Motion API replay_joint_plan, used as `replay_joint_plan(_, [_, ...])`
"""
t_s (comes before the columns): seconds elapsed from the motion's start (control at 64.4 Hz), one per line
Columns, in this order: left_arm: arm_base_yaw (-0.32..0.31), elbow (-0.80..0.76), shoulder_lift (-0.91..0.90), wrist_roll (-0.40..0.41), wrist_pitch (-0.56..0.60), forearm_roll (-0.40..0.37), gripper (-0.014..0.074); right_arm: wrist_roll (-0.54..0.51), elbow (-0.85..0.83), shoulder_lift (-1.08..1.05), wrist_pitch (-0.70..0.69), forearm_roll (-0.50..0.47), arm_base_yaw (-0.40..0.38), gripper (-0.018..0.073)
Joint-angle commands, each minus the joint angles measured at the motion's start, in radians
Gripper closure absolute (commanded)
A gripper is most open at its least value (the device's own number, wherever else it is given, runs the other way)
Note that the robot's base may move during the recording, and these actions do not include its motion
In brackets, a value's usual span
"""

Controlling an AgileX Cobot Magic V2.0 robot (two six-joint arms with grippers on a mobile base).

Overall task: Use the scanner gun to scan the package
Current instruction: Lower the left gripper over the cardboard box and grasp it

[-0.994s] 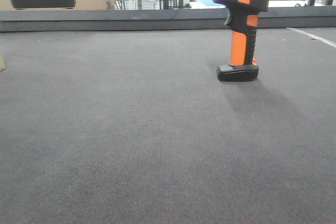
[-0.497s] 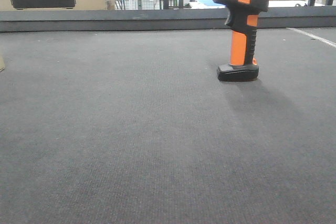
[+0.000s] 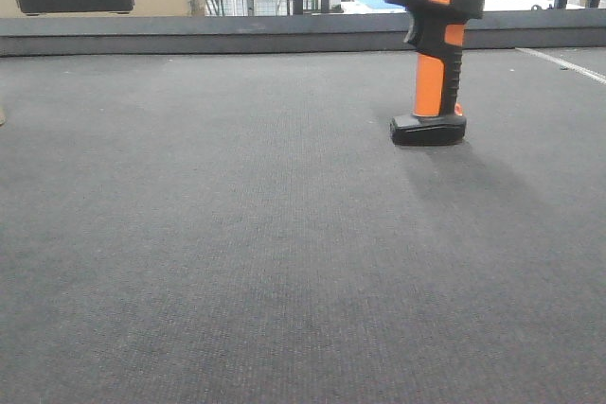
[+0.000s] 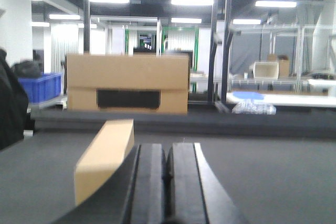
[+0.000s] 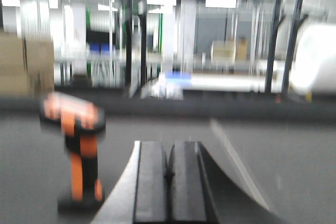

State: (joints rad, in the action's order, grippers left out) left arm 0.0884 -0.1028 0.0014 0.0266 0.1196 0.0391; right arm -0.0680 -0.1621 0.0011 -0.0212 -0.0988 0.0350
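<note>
One scanner gun [image 5: 77,150] stands ahead-left of the right pincer [image 5: 169,148].

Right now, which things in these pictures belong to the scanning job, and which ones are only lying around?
For the job: scanner gun, standing upright; package, the plain tan box.
Only lying around: cardboard box with a dark panel; blue crate.

Blurred scanner gun [image 5: 77,150] (rt wrist).

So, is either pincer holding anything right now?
Nothing: the left pincer and right pincer are both shut and empty; the scanner gun stands untouched.
</note>
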Motion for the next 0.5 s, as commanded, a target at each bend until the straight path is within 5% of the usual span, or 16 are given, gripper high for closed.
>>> replay_joint_plan(0.0, [-0.007, -0.122, -0.001, 0.008, -0.049, -0.009, 0.0708, -0.001, -0.115, 0.021, 0.021, -0.005, -0.004, 0.0722])
replay_joint_plan(0.14, [-0.007, -0.327, 0.092, 0.008, -0.226, -0.009, 0.0649, -0.001, -0.303, 0.183, 0.085, -0.005, -0.004, 0.0722])
replay_joint_plan(0.311, [-0.007, -0.521, 0.248, 0.008, -0.331, -0.009, 0.0398, -0.001, -0.495, 0.41, 0.101, -0.005, -0.004, 0.0702])
replay_joint_plan(0.482, [-0.007, -0.656, 0.398, 0.008, -0.409, -0.009, 0.0214, -0.001, -0.612, 0.588, 0.103, -0.005, -0.004, 0.047])
